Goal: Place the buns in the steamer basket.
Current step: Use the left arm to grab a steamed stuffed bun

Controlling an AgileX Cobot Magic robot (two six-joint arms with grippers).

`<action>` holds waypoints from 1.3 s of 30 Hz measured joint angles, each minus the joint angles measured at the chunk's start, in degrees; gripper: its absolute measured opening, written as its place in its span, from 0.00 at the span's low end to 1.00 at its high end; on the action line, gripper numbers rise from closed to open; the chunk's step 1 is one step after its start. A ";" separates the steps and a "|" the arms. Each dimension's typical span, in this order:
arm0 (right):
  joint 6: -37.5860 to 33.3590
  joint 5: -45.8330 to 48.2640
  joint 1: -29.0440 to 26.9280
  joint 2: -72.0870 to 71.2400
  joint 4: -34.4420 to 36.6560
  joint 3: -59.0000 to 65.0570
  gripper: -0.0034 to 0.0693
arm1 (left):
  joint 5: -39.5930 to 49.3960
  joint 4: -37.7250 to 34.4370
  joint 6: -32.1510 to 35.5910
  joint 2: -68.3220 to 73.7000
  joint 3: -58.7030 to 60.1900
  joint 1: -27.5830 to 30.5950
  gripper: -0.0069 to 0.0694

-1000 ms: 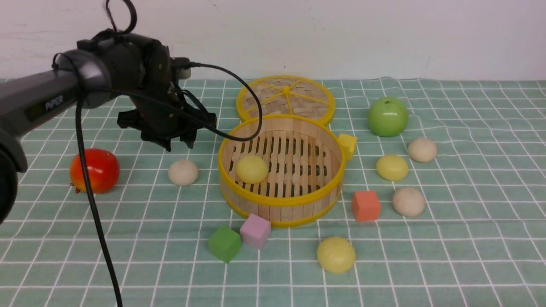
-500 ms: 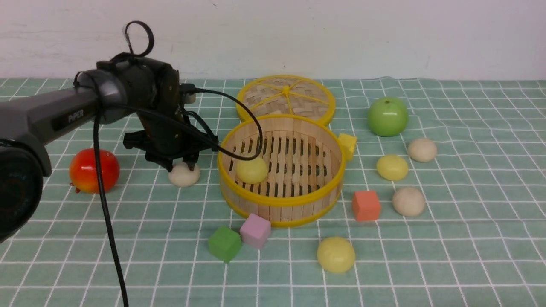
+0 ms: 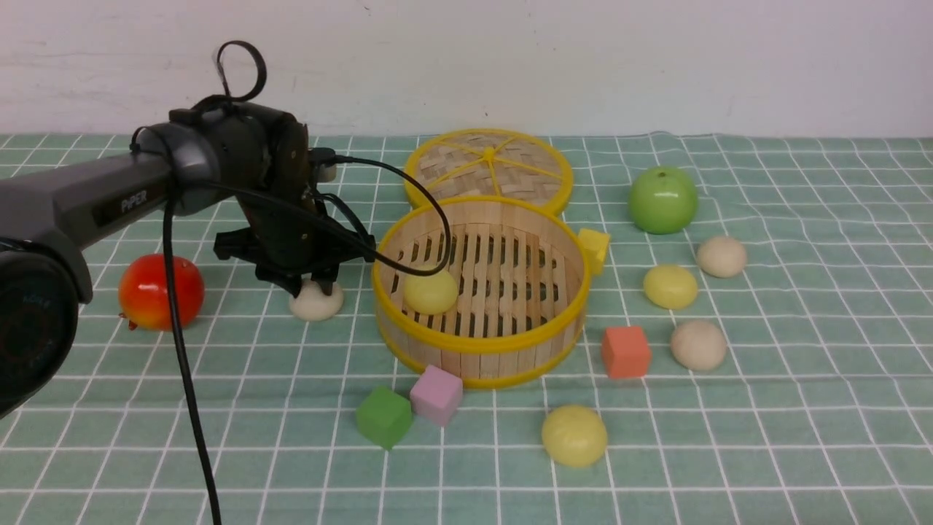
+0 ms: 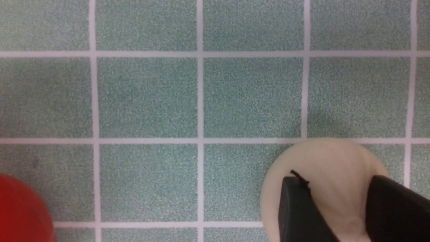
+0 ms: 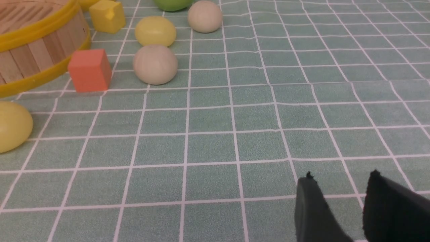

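At the far left a red fruit [image 3: 160,290] is seen on the green checked cloth [image 3: 802,452]. Just right of it, the left gripper [image 3: 312,286] is lowered over an off-white bun [image 3: 315,305], which lies on the cloth just beside the steamer basket [image 3: 477,341]. Its fingers [image 4: 299,208] are set astride the bun's dome, though whether the pads are pressed against it cannot be told from the wrist view. One pale yellow bun [image 3: 430,289] is found inside the basket, on the slats near its left wall. A front yellow bun [image 3: 574,435] lies on the cloth before the basket. Further right, a second yellow bun [image 3: 670,286], a near beige bun [image 3: 698,344] and a far beige bun [image 3: 721,256] are spread on the cloth. The right gripper [image 5: 339,208] is held low over bare cloth, its fingers parted with nothing between them.
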 joint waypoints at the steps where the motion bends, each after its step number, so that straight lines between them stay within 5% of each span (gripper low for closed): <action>1: 0.00 0.00 0.00 0.00 0.00 0.00 0.38 | 0.00 0.00 0.00 0.00 0.00 0.00 0.43; 24: 0.00 0.00 0.00 0.00 0.00 0.00 0.38 | -0.09 -0.10 0.00 0.00 0.00 0.00 0.41; 39: 0.00 0.00 0.00 0.00 0.00 0.00 0.38 | 0.52 -0.10 0.00 0.00 -0.05 0.00 0.13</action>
